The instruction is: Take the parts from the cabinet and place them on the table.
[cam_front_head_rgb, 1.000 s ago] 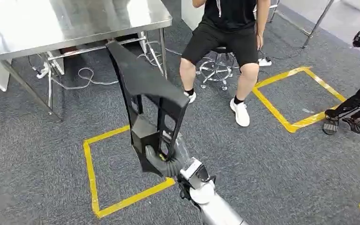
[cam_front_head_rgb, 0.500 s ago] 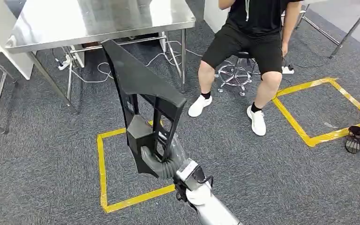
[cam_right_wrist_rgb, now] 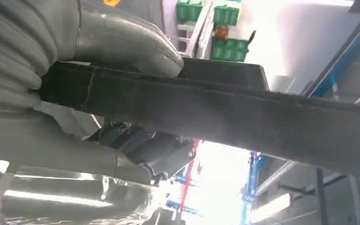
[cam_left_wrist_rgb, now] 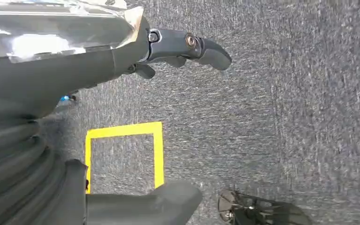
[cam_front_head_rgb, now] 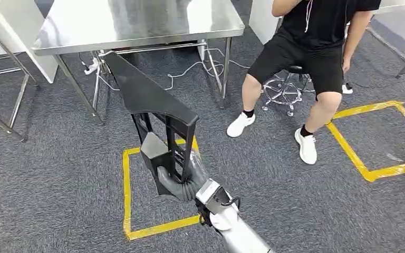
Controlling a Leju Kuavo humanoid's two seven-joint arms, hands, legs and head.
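Note:
My right hand (cam_front_head_rgb: 182, 182) grips the lower end of a long black plastic part (cam_front_head_rgb: 147, 108) with ribbed openings, and holds it up over the carpet. Its far tip points toward the steel table (cam_front_head_rgb: 137, 23) ahead. Seen from the right wrist, the thumb (cam_right_wrist_rgb: 122, 42) presses on the part's black bar (cam_right_wrist_rgb: 243, 105) with the darker fingers (cam_right_wrist_rgb: 145, 150) curled beneath. My left hand (cam_left_wrist_rgb: 122, 61) hangs above the carpet, its fingers (cam_left_wrist_rgb: 192, 47) stretched out with nothing in them.
A person in black (cam_front_head_rgb: 306, 42) sits on a stool to the right of the table. Cables (cam_front_head_rgb: 190, 68) lie beneath the table. Yellow tape squares (cam_front_head_rgb: 129, 200) mark the grey carpet. Another table's legs (cam_front_head_rgb: 10, 105) stand at the left.
The whole view has swung, so the table and the seated person have slid to the right in the picture. My right hand keeps the same grip on the black part.

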